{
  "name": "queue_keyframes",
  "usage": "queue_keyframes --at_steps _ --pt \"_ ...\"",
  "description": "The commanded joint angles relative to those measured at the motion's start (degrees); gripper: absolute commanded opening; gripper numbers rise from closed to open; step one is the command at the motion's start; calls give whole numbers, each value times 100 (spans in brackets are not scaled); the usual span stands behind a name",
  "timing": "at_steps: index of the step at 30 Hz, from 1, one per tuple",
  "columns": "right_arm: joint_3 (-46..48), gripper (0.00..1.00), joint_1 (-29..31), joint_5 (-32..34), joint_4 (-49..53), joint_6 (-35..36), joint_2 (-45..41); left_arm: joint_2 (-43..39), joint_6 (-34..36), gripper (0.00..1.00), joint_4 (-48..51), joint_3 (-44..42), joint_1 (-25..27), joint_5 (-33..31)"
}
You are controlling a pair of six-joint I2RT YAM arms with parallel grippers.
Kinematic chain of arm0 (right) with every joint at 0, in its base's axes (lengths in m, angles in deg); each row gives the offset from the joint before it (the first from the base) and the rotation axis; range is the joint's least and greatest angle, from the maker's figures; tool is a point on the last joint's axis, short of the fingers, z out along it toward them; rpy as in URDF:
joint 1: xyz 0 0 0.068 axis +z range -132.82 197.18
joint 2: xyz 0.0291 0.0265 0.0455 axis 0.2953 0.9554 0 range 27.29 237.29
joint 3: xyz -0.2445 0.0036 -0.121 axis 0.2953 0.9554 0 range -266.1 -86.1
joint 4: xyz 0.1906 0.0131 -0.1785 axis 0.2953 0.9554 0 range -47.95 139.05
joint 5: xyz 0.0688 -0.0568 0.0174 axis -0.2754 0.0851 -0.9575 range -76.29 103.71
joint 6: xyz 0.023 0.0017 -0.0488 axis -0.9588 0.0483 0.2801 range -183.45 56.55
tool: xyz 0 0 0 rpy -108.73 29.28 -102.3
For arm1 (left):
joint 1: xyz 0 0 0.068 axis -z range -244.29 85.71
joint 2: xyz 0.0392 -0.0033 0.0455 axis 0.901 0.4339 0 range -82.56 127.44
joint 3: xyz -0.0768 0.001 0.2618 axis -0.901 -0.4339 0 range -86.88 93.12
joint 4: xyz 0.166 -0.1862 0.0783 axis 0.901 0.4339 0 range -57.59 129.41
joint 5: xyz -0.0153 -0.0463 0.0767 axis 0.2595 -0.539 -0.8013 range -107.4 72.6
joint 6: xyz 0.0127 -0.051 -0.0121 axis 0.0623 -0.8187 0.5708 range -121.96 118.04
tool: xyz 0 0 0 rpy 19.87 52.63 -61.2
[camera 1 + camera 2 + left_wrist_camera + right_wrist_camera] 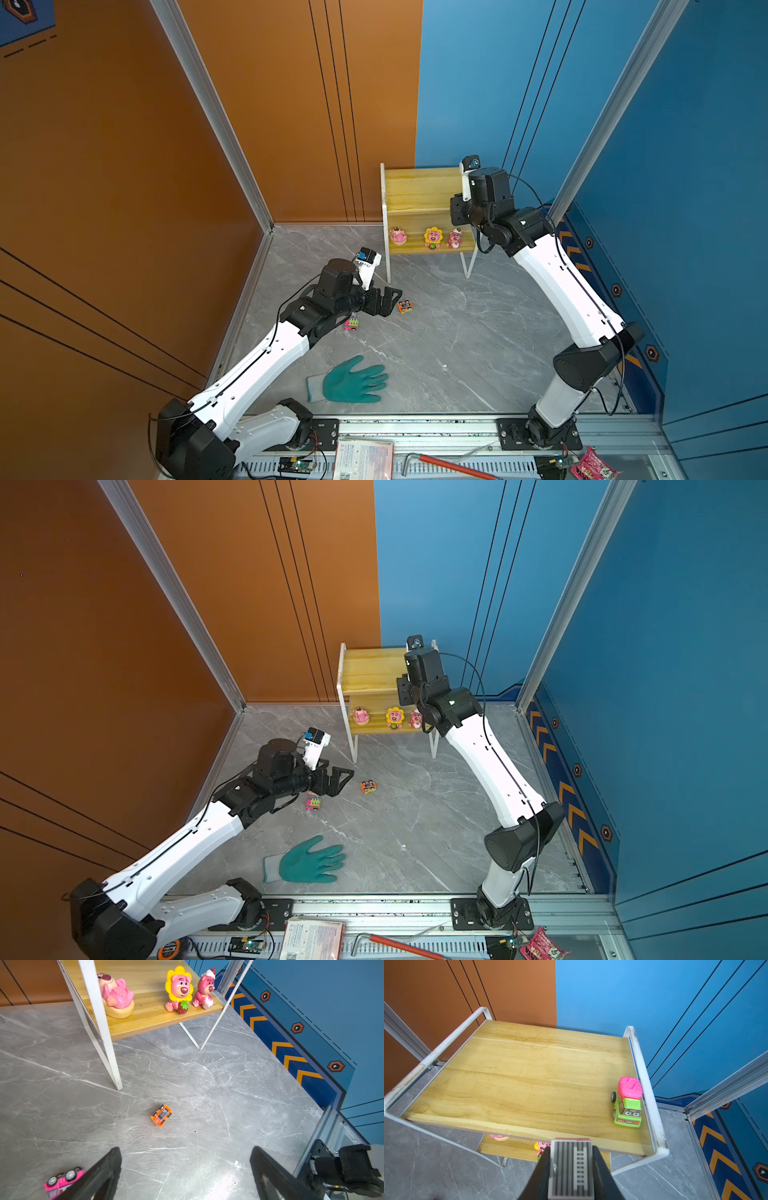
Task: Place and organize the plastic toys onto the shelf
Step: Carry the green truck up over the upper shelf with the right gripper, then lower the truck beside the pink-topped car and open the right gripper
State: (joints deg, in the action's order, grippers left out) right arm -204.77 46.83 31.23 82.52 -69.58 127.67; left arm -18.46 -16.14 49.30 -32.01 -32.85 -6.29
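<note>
**Desk:** What's closest to your lens?

**Me:** On the right wrist view, a small plastic car with a grey-striped white roof and a moulded ladder. It is clamped between the jaws of my right gripper. It hangs just short of the front edge of the two-tier rack of pale yellow wooden boards on a thin white metal frame.

**Desk:** How will you set it down?

**Me:** I'd carry it forward over the upper board and lower it until the wheels touch. I'd park it beside the green plastic truck with a pink top, clear of the side rail. Then I'd release slowly so it doesn't roll.

**Desk:** And the other arm?

**Me:** My left gripper is spread wide and empty above the floor, aimed at an orange plastic car. A pink plastic car lies beside one finger. On the lower board stand three pink bear figurines.

**Desk:** Any writing?

**Me:** None legible. The print on the printed booklet on the front rail is too small to read.
</note>
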Motion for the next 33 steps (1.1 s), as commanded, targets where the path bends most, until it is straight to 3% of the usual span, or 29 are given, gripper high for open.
queue_keyframes --at_steps 1,33 --pt "-261 22 -72 -56 -283 43 153 -37 160 99 -156 -141 81 -448" --pt "-1340 23 -482 -137 -347 -89 1313 120 73 98 -238 -157 74 -302"
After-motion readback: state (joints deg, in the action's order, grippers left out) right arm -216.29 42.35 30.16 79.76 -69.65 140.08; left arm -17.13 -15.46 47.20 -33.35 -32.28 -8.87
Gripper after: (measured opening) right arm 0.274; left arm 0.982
